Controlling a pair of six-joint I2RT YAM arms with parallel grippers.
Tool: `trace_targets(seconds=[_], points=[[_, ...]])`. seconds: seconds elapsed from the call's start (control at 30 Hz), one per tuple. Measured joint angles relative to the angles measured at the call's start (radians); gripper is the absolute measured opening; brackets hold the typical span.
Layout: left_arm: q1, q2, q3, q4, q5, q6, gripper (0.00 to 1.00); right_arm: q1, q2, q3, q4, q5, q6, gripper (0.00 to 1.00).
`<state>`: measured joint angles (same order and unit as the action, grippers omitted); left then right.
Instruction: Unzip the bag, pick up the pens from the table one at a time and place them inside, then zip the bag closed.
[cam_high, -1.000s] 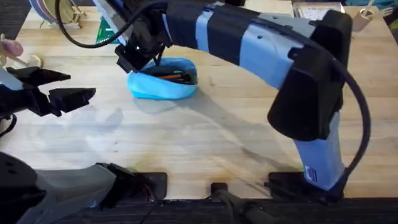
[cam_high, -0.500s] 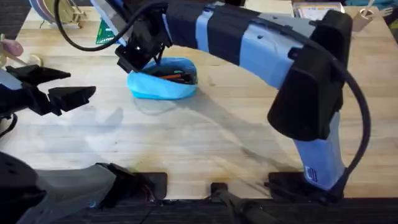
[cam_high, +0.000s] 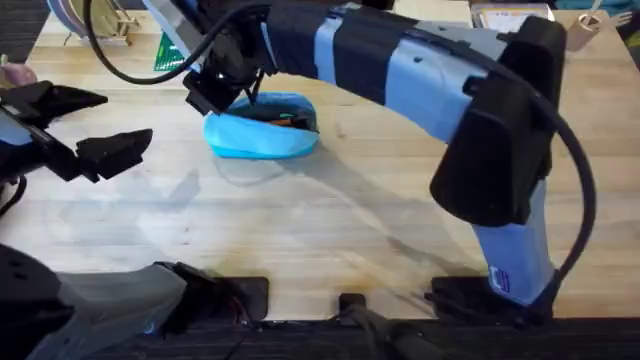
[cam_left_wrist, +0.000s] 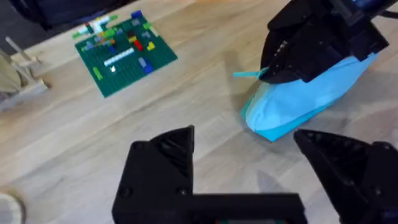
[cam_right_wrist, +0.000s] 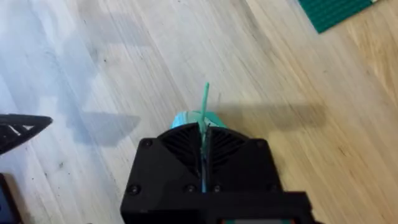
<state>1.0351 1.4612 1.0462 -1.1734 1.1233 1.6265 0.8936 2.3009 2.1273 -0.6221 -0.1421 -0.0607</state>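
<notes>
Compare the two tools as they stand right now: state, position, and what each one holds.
The left tool is open and holds nothing; the right tool is shut on the bag's zipper pull. The left tool sits apart from the bag, over bare table; the right tool is at the bag's end. Both have black fingers.

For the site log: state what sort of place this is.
Likely a robotics lab workbench: a light wooden table with arm bases bolted to its near edge, a green brick baseplate, and a blue pouch as the practice item.
</notes>
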Motion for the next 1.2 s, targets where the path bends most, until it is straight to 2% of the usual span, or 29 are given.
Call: trace_targets(seconds=[0.03,0.3,0.43,0.47,0.77,1.1,1.13,1.2], points=[[0.0,0.0,0.0,0.0,0.007,0.031,0.993,0.0,0.0,0.0,0.006,0.0,0.0,0.031],[0.0,0.019,0.0,-0.005,0.031,0.092,0.994,0.0,0.0,0.0,0.008,0.0,0.0,0.031],[0.0,0.144,0.0,-0.004,0.106,0.107,0.993,0.0,0.0,0.0,0.008,0.0,0.0,0.031],[-0.015,0.221,0.0,-0.001,0.144,0.133,0.993,0.0,0.0,0.0,0.008,0.0,0.0,0.031],[-0.118,0.311,0.0,0.029,0.171,0.244,0.993,0.0,0.0,0.0,0.008,0.0,0.0,0.031],[-0.204,0.385,0.0,0.089,0.175,0.271,0.994,0.0,0.0,0.0,0.009,0.0,0.0,0.032],[-0.232,0.403,0.0,0.112,0.175,0.275,0.993,0.0,0.0,0.0,0.009,0.0,0.0,0.031],[-0.25,0.41,0.0,0.127,0.175,0.275,0.993,0.0,0.0,0.0,0.009,0.0,0.0,0.032]])
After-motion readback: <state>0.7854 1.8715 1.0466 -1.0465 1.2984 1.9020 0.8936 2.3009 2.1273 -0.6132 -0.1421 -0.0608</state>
